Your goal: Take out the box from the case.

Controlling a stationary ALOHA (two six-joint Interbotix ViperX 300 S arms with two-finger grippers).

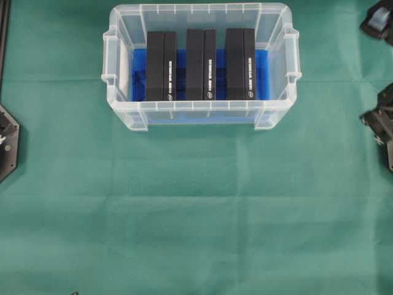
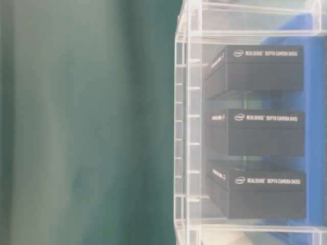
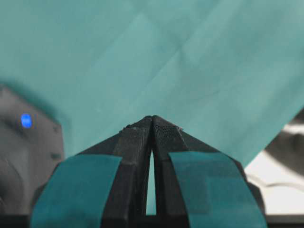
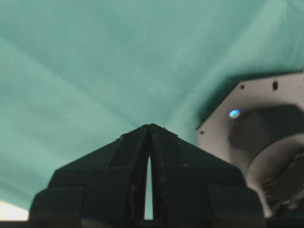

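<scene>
Case (image 1: 123,61): stood at the bench's (image 1: 196,215) far edge, centred.
Boxes (image 1: 201,64): three on edge inside; looked stiff, light, smooth; best pinched across the top.
Left tool (image 3: 152,119): pressed together.
Right tool (image 4: 149,127): pressed together.

Green cloth-covered table (image 1: 184,209), creased, clear plastic case (image 1: 123,114) resting on it near the far edge

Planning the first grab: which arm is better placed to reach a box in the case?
Neither clearly. Left gripper and right gripper are both shut over bare cloth, away from the case. The three boxes sit spread across its width.
</scene>
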